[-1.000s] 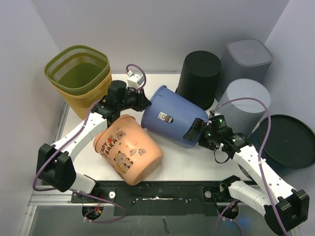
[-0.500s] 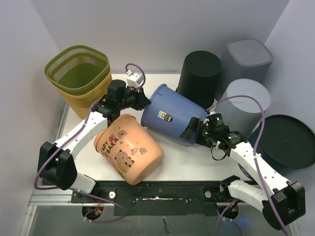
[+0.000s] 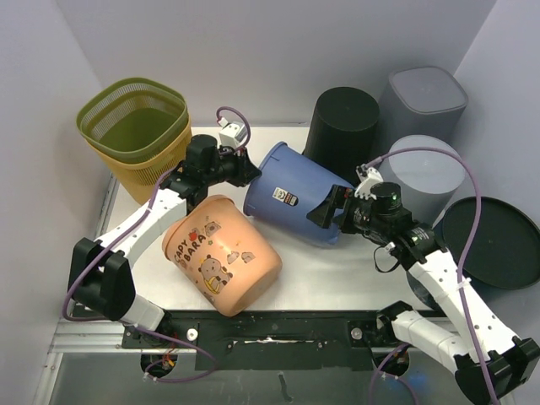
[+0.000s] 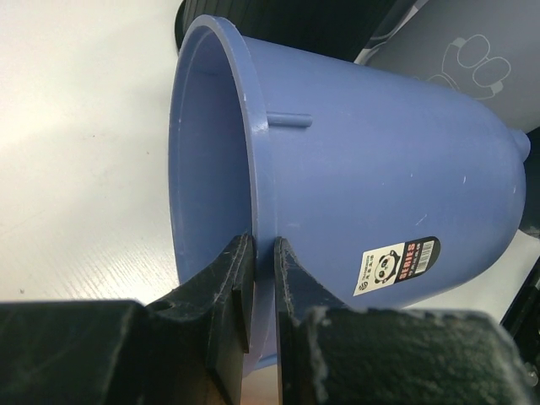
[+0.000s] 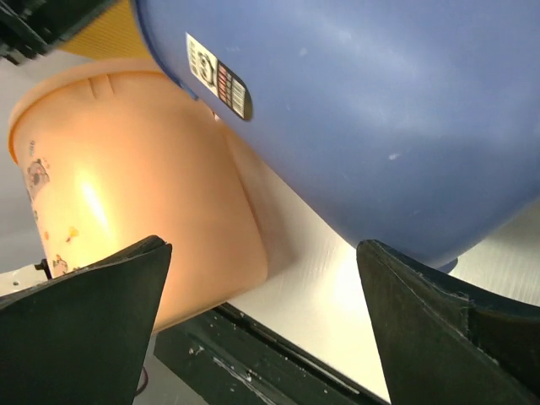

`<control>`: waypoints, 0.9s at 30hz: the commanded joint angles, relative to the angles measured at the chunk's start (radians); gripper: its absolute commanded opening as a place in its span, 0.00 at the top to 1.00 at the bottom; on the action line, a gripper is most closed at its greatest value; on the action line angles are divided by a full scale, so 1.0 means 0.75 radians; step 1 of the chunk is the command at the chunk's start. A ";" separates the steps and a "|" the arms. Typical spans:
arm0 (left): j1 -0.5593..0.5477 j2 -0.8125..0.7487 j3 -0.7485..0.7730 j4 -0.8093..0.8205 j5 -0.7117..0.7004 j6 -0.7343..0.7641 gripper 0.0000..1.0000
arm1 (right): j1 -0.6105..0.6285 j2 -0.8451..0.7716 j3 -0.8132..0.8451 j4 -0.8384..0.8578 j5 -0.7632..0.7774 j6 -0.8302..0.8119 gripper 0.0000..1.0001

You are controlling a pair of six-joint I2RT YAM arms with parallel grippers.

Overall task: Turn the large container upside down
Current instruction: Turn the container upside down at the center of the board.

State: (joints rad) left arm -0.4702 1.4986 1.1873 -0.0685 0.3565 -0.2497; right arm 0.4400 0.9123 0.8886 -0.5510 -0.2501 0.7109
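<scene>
Nearest the arm bases, on the white table point(image 3: 337, 270): an orange capybara pail point(image 3: 221, 266) on its side, cartoon print and "CAPY BARA" lettering facing up.

Just behind it, at mid-table: the blue bucket point(image 3: 295, 198), tipped over on a slant, mouth toward the left side, base toward the right, panda sticker uppermost. Just beside the orange pail; contact between the two impossible to judge.

At the mouth end, the left gripper point(image 4: 262, 253), pressed onto the blue rim, one finger inside the wall and one outside.

At the base end, the right gripper point(image 5: 263, 245), spread wide, fingers in front of the bucket's lower wall. No telling whether touching.

Off to the right, past the table edge: a black round tray point(image 3: 494, 245).

Farther back on the right: a pale grey bin point(image 3: 418, 173), a black bin point(image 3: 342, 126) closed end up and close behind the bucket, then a darker grey bin point(image 3: 426, 97) in the corner.

Far left: a green mesh basket point(image 3: 133, 118) nested in a yellow mesh basket point(image 3: 152, 164).
</scene>
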 commanded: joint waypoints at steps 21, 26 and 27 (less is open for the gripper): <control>0.009 0.007 -0.012 -0.101 0.056 0.077 1.00 | -0.318 0.100 0.078 -0.002 0.310 0.206 0.02; 0.016 -0.040 -0.060 -0.122 0.052 0.150 1.00 | -0.326 0.141 0.067 0.082 0.249 0.216 0.02; 0.020 -0.049 -0.070 -0.124 0.052 0.157 1.00 | -0.324 0.146 0.057 0.098 0.238 0.220 0.02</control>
State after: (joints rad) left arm -0.4644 1.4921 1.1790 -0.0784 0.3809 -0.1986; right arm 0.2016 1.0077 0.9485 -0.5858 -0.0261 0.8597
